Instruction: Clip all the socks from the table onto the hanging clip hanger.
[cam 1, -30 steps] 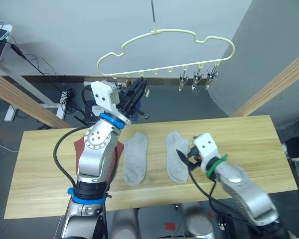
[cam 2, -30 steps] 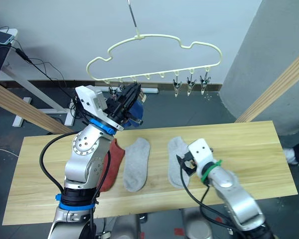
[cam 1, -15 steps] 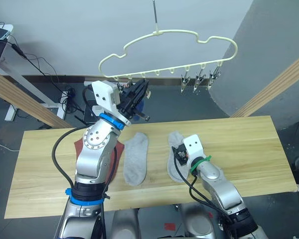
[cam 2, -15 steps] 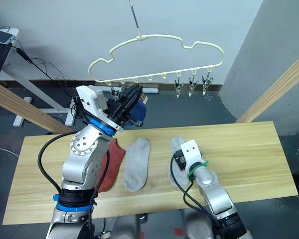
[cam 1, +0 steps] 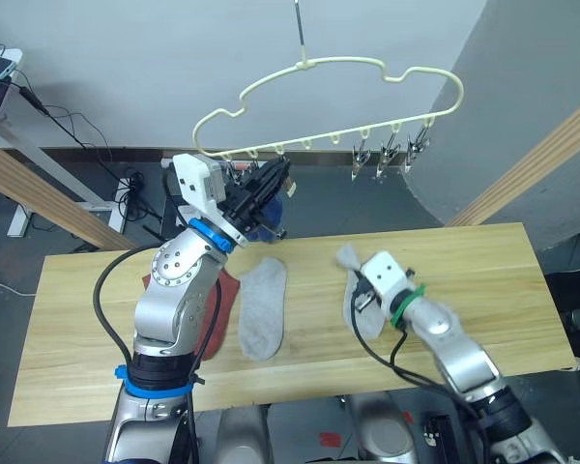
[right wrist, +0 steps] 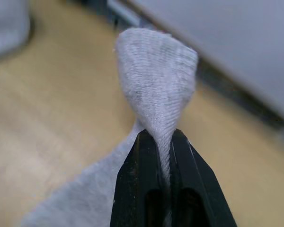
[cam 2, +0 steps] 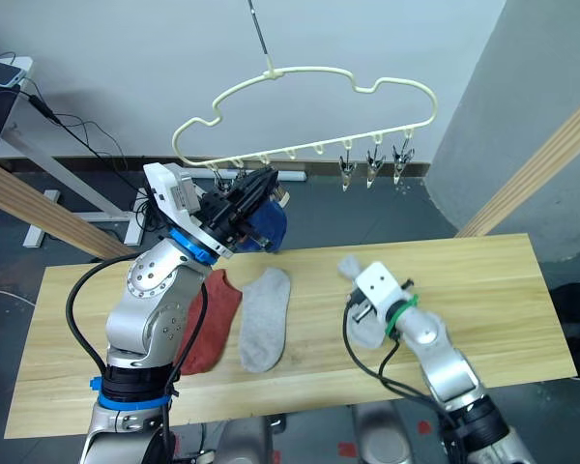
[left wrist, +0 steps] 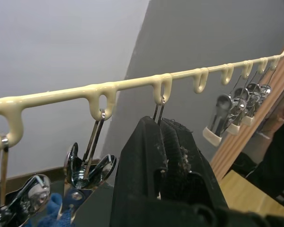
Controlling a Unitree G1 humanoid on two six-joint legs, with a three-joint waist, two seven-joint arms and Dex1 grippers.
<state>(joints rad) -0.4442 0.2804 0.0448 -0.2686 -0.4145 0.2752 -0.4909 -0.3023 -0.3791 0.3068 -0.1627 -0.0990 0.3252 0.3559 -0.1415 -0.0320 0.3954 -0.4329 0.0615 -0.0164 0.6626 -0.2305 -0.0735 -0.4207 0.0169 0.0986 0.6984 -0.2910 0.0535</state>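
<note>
Gripped since earlier: grey sock (cam 2: 360, 300) | pinched, bunched in right hand (right wrist: 163, 156)

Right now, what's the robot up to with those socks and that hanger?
It is hanging socks. The right gripper has pinched one end of a light grey sock. The left gripper is up at the clip hanger, closed on one silver clip, beside a blue sock. A second grey sock and a rust-red sock lie flat.

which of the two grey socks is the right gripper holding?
The grey sock on the robot's right, pinched by the right gripper. The other grey sock lies flat, untouched.
</note>
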